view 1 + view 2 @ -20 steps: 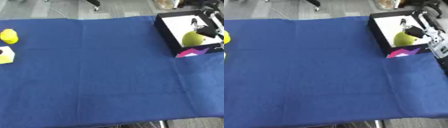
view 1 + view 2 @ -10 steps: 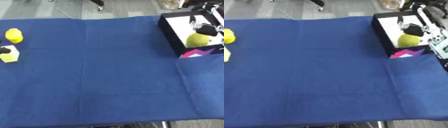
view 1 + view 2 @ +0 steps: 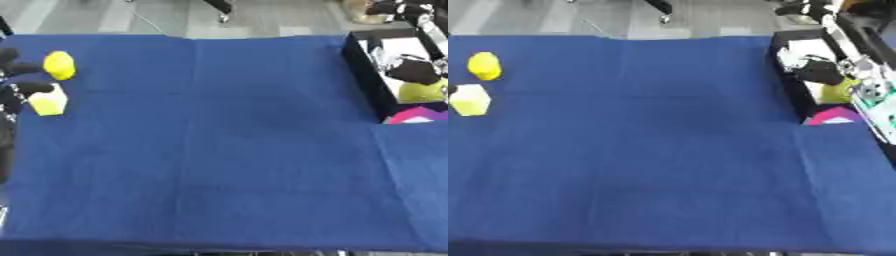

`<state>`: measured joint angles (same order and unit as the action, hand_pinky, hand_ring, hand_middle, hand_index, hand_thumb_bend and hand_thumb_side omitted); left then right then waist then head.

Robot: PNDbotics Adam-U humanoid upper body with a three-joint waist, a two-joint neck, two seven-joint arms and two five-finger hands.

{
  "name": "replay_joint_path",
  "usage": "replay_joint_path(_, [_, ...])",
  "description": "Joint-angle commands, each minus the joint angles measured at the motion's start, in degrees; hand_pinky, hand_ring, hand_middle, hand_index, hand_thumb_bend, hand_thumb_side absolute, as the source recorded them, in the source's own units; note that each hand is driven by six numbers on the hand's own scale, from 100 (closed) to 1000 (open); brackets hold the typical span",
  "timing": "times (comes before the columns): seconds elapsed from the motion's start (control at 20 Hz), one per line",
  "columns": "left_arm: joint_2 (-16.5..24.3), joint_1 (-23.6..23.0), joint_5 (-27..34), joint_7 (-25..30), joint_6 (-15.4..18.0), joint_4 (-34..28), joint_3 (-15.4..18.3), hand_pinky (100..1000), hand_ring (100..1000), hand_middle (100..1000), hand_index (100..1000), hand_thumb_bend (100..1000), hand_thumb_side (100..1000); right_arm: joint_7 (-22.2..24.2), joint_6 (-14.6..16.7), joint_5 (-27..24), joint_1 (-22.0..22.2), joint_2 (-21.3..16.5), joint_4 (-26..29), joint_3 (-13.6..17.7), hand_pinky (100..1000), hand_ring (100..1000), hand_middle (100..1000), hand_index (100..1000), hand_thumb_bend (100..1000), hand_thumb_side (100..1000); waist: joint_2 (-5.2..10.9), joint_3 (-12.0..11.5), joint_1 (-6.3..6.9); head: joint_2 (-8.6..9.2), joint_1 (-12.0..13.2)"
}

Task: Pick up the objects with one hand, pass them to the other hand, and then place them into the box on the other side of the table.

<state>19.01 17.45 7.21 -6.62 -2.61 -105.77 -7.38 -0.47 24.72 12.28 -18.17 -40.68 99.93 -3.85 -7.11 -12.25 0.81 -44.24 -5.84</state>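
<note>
Left eye view: we saw a blue cloth covering the table, with a black box at the upper right of the frame. Our right hand reached well above the box from the upper right corner, its dark fingers open above a yellow-green ball that lay inside. A pink print was on the near outer side of the box, just below the ball. At the left edge of the frame, our left hand showed as dark fingers beside a pale yellow block, apparently touching it; whether they were closed on it we could not tell. A yellow rounded thing lay just above the block, apart from it.
</note>
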Motion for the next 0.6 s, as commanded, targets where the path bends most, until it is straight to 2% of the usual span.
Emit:
replay_joint_path(0.05, [3.6,1.5,-3.0,-0.5,-1.6,-0.1,1.6,863,595,679,876,100,841,3.8,-0.2,0.3,0.2,3.3,6.4,-1.3,910,907,759,869,100,431,1.21,0.4,0.35,0.12,4.3])
replay_joint_path(0.3, [8.4,3.4,-9.7,-1.2,-5.8,1.3,3.4,853,592,676,871,100,705,8.7,0.2,1.6,2.5,9.1,12.3,-2.6,911,913,760,879,100,444,1.44,1.4,0.98,0.12,9.8])
replay_joint_path(0.45, [11.4,5.1,-15.0,-1.0,-9.3,3.6,3.5,844,596,680,869,100,532,10.3,0.3,1.6,3.5,11.1,14.2,-3.2,910,912,754,874,100,450,1.59,2.2,1.19,0.12,11.7])
replay_joint_path(0.5, [12.6,5.9,-17.5,-0.4,-10.8,4.8,3.3,841,604,687,870,100,439,10.8,0.6,1.5,3.7,11.7,14.4,-3.4,911,911,752,875,100,452,1.64,2.5,1.26,0.12,12.2])
replay_joint_path(0.6, [14.8,8.0,-23.4,1.5,-13.9,8.2,2.6,838,621,703,876,100,342,11.7,1.4,1.4,4.2,12.6,14.6,-3.9,911,910,750,873,100,450,1.74,3.2,1.35,0.12,13.1])
